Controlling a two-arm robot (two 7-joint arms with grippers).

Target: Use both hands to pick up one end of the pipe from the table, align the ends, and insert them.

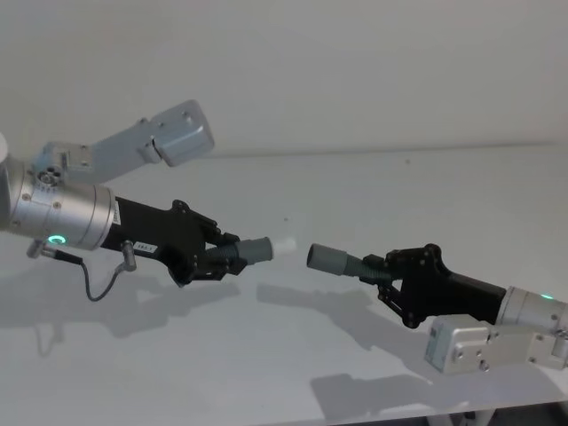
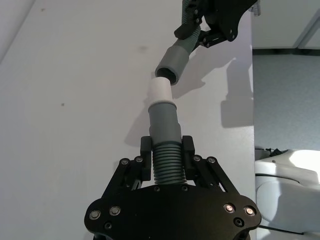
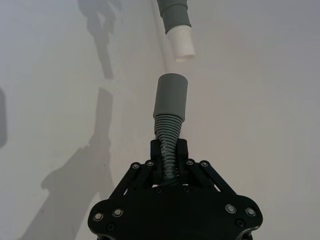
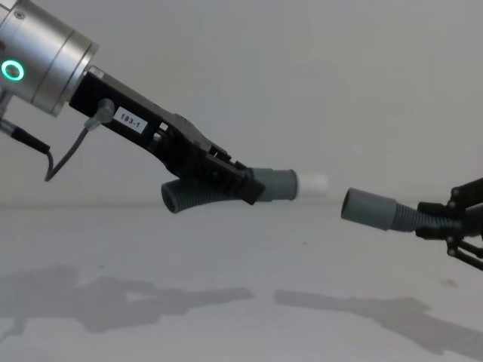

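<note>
Alignment of the two cuffs is the step in hand, as I judge it: both hose pieces are lifted off the table [image 1: 373,186] and held end to end in the air, with a gap between them.

Nearest to me in the head view, my right gripper [image 1: 383,269] is clamped on the corrugated section of the right hose piece [image 3: 168,135], just behind its cuff. Gripping there leaves the whole socket cuff [image 3: 171,96] projecting free, so nothing of mine blocks its open mouth. The cuff points toward my left side.

Farther out, my left gripper [image 1: 224,256] is likewise clenched on the ribs of the left hose piece [image 2: 166,162]. Its smooth grey cuff [image 2: 163,120] and whitish tip [image 2: 161,91] stick out ahead of the fingers, and the chest view shows the rest of this piece curving down and back beneath the gripper. Holding behind the cuff keeps the tip exposed for entry.

In the chest view the whitish tip and the socket cuff face each other at close to the same height, near but apart. In the left wrist view the socket sits slightly to one side and angled against the tip, so I judge the axes are not yet fully in line. Correcting that tilt should come before closing the gap; otherwise the tip may catch on the socket rim.
</note>
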